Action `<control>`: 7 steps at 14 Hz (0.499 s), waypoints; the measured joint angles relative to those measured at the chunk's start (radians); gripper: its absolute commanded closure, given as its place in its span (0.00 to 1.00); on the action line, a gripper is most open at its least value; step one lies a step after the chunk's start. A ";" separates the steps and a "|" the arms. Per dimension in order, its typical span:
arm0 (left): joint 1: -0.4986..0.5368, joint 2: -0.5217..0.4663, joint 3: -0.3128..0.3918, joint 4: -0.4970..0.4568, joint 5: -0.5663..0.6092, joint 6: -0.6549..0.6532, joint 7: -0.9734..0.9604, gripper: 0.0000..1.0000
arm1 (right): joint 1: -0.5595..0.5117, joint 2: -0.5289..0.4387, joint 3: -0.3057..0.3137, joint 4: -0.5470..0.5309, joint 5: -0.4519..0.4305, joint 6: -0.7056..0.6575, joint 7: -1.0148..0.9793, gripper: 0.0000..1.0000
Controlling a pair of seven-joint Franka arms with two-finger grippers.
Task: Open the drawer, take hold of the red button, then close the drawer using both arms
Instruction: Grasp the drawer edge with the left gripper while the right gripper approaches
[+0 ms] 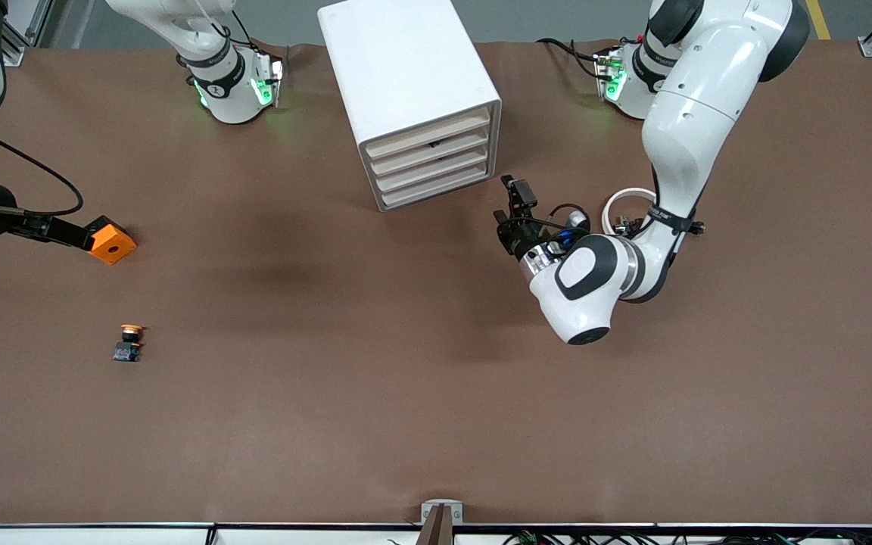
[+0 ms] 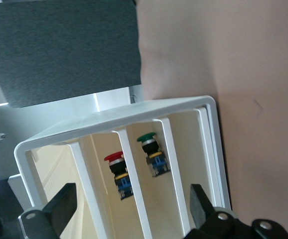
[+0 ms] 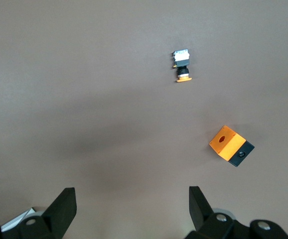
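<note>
Cabinet w/ drawers shut; orange cube nearby.

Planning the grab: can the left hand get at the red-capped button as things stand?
Probably not yet. The left hand hangs open in front of the cabinet, but the red-capped button sits inside it between drawer fronts that look pushed in.

The button lies in the cabinet; the cube sits toward the right arm's end, nearer the camera.
</note>
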 measured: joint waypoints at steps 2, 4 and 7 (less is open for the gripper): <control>-0.006 0.014 -0.002 -0.015 -0.001 -0.006 -0.023 0.32 | 0.000 0.000 0.000 0.000 0.000 0.001 0.002 0.00; -0.019 0.023 -0.004 -0.030 -0.002 -0.015 -0.034 0.41 | 0.000 0.000 0.000 0.000 0.000 0.002 0.002 0.00; -0.044 0.024 -0.013 -0.065 -0.009 -0.035 -0.036 0.47 | 0.001 0.000 0.000 0.000 0.007 0.005 0.003 0.00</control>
